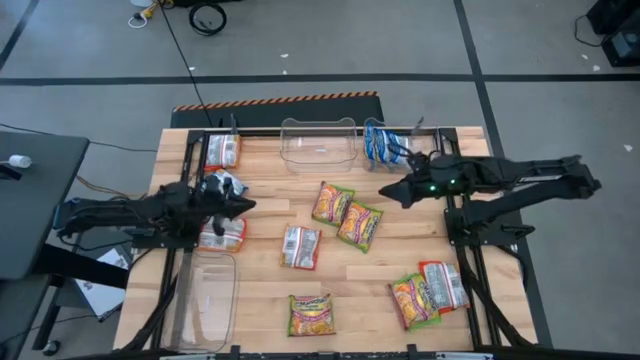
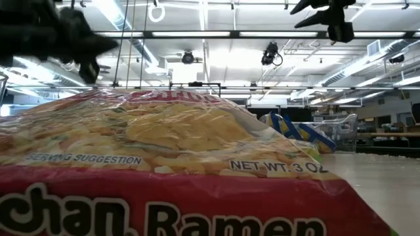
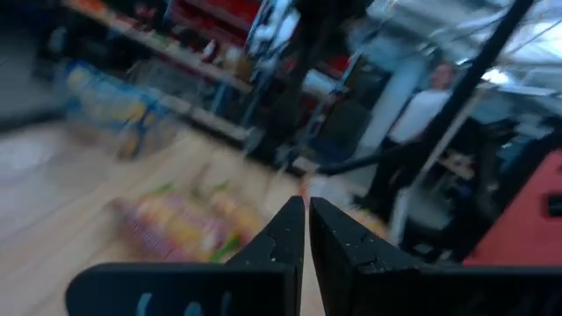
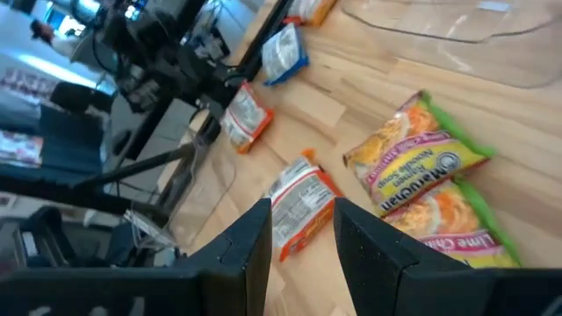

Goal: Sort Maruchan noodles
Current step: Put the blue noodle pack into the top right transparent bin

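Several Maruchan packets lie flat on the wooden table (image 1: pixel 260 290). Two yellow-green ones (image 1: pixel 332 202) (image 1: pixel 360 225) and a red-orange one (image 1: pixel 300 246) are in the middle. One more (image 1: pixel 312 314) lies near the front edge and fills the low view (image 2: pixel 164 164). Two others (image 1: pixel 413 300) (image 1: pixel 443 285) lie at the front right. My left gripper (image 1: pixel 243 205) is shut and empty above the table's left side, between a blue-and-white packet (image 1: pixel 222 184) and a red-orange packet (image 1: pixel 222 233). My right gripper (image 1: pixel 383 193) is open and empty, right of the yellow-green pair (image 4: pixel 421 167).
An empty clear tub (image 1: pixel 320 143) stands at the far edge. Beside it, blue packets (image 1: pixel 385 143) stand in another tub. A third clear tub (image 1: pixel 205 300) is at the front left. A red-orange packet (image 1: pixel 222 150) lies at the far left. A person (image 3: pixel 421 123) stands beyond the table.
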Tool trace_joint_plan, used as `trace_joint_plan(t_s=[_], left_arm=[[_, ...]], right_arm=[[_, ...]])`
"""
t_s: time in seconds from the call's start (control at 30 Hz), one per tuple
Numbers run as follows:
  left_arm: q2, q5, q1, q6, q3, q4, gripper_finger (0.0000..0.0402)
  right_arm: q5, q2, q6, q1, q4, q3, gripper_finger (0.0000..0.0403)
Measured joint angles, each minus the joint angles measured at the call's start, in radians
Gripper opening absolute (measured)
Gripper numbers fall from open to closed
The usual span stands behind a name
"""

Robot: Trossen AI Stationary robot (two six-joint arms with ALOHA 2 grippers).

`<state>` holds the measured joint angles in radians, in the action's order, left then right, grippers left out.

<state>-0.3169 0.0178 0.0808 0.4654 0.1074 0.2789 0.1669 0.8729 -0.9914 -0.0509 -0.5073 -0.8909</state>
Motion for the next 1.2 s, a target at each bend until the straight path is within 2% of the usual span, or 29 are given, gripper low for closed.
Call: trace_joint_plan(t_s=[0.13,0.23,0.3,0.5,0.6,0.8,0.93,1.07,1.2], left_arm=[[-0.071,-0.082,-0.032,-0.054,0.161,-0.091,0.0027],[-0.154,-0.218,-0.038,-0.052,0.301,-0.292,0.0027],[-0.217,-0.26,-0.036,-0.052,0.379,-0.45,0.0027],[-0.425,-0.262,-0.016,-0.012,0.62,-0.931,0.0027],[-0.519,-0.249,0.007,-0.01,0.692,-1.091,0.0027],[-0.648,-0.146,0.066,-0.025,0.772,-1.274,0.0027],[-0.713,-0.147,0.107,-0.147,0.825,-1.368,0.0027],[-0.8,-0.176,0.143,-0.263,0.835,-1.378,0.0027],[-0.886,-0.199,0.135,-0.262,0.835,-1.357,0.0035]], right_arm=[[-0.003,0.033,0.033,0.002,0.007,0.0,0.0129],[-0.003,0.042,0.101,0.006,0.011,0.0,0.0129],[-0.001,0.044,0.146,0.006,0.016,0.0,0.0129],[0.034,0.012,0.286,0.01,0.058,0.0,0.0129],[0.068,-0.008,0.298,0.024,0.062,0.0,0.0129],[0.079,-0.031,0.371,0.038,0.062,0.0,0.0132],[0.07,-0.039,0.402,0.039,0.062,0.0,0.0142],[0.042,-0.042,0.424,0.039,0.062,0.0,0.0166],[0.042,-0.048,0.49,0.039,0.065,0.0,0.0197]])
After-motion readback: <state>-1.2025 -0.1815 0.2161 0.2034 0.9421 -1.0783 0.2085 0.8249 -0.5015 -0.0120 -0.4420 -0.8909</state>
